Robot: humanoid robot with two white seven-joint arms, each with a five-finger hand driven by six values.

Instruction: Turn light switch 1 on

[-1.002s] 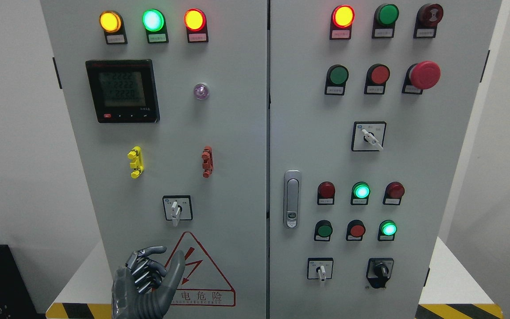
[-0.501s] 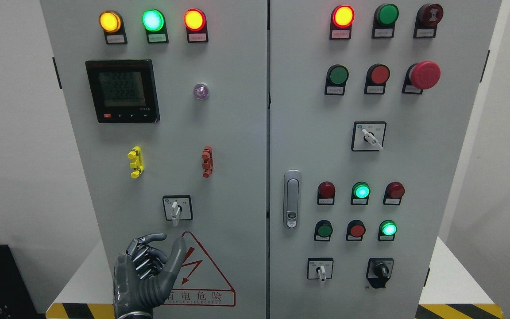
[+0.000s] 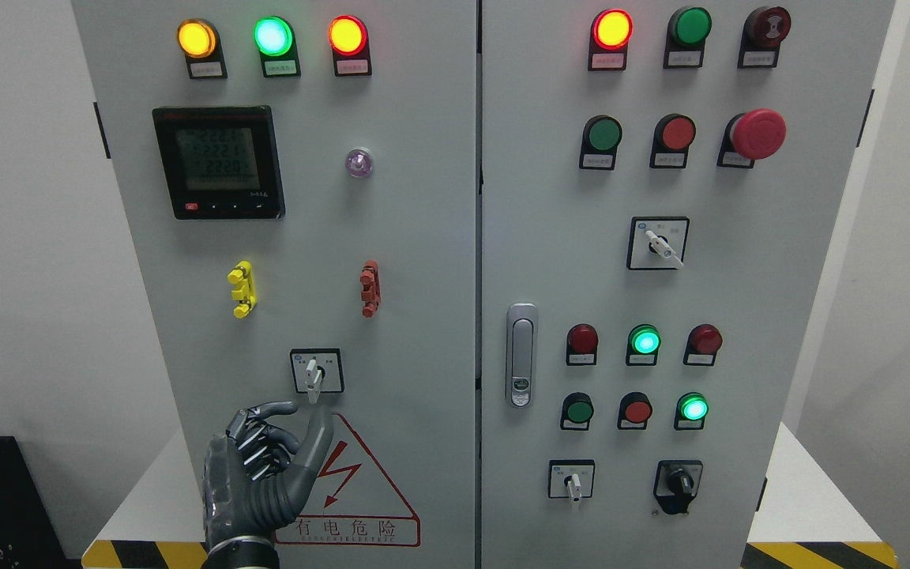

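Fingers (image 3: 261, 450) half curled, thumb up, nothing in them: that is the left hand (image 3: 261, 478), low in front of the left door (image 3: 392, 237) of the cabinet. It grips nothing. The thumb tip sits just below the switch (image 3: 316, 371), close but not touching as far as I can tell. That switch is a small rotary selector on a white square plate, its pale lever pointing straight down, low on the left door and right above the red warning triangle (image 3: 352, 490). The hand covers the triangle's left corner.

Up the same door, a yellow clip (image 3: 242, 288) and a red clip (image 3: 370, 288) sit side by side, well apart. Above them the black meter (image 3: 218, 162) shows lit digits, with a small clear lamp (image 3: 359, 162) to its right. Along the top, three lamps glow: amber (image 3: 197, 38), green (image 3: 273, 35), red (image 3: 347, 35).

On the right door (image 3: 739, 316) there is a handle (image 3: 520, 356) near the seam, rows of buttons and lamps, two glowing green, and a big red mushroom button (image 3: 757, 133) up high.
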